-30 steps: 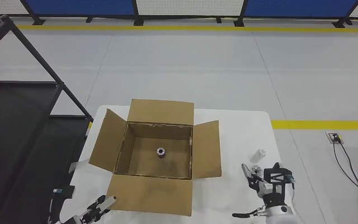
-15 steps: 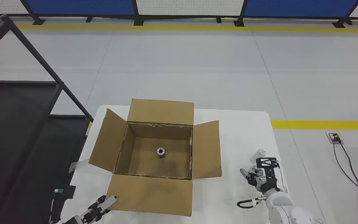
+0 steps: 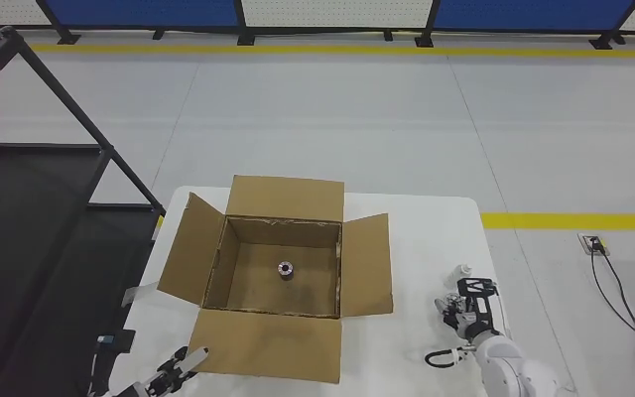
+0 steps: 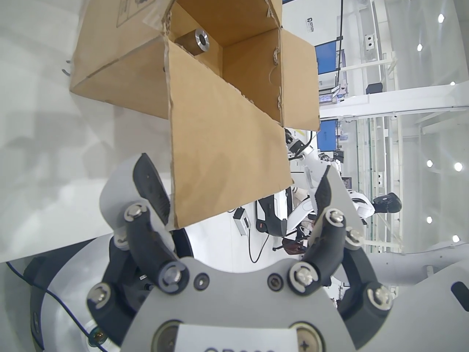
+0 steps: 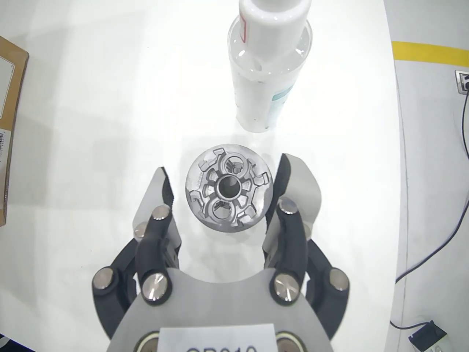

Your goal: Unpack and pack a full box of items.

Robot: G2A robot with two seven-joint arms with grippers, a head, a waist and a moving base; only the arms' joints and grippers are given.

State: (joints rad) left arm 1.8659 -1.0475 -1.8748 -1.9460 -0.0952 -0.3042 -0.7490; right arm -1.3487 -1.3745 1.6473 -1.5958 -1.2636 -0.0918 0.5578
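Observation:
An open cardboard box (image 3: 281, 281) stands mid-table with its flaps spread; a small metal cylinder (image 3: 285, 269) lies on its floor, and shows as the cylinder (image 4: 198, 40) from the left wrist. On the table to the box's right, a round cast-metal part (image 5: 229, 197) sits between the fingers of my right gripper (image 5: 226, 170), which is open, with a gap on one side. A clear bottle (image 5: 269, 56) with a white cap stands just beyond it. My left gripper (image 4: 238, 188) is open and holds nothing, low at the table's front left corner, facing the box's near flap (image 4: 223, 148).
The white table (image 3: 427, 228) ends close to the right of the bottle (image 3: 462, 271) and my right gripper (image 3: 458, 313). A black frame (image 3: 89, 149) rises off the left side. Bare tabletop lies between the box's right flap and the metal part.
My right gripper has come down to the table and settled around the metal part. The left gripper and the box have stayed put.

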